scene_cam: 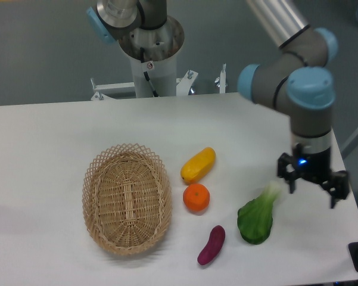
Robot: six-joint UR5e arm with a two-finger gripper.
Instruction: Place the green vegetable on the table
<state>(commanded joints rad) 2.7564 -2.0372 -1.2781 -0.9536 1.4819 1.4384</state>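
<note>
The green vegetable (257, 215) lies flat on the white table (53, 149) near the front right, its dark leaf toward the front and its pale stem pointing up and to the right. My gripper (313, 192) hangs open to the right of the stem, lifted clear of it, with nothing between its fingers. It does not touch the vegetable.
A woven oval basket (127, 198) stands left of centre. A yellow oblong fruit (198, 165), an orange (196, 198) and a purple eggplant-like piece (211, 245) lie between basket and vegetable. The table's right edge runs close to the gripper. The arm's base pedestal (150, 56) is behind.
</note>
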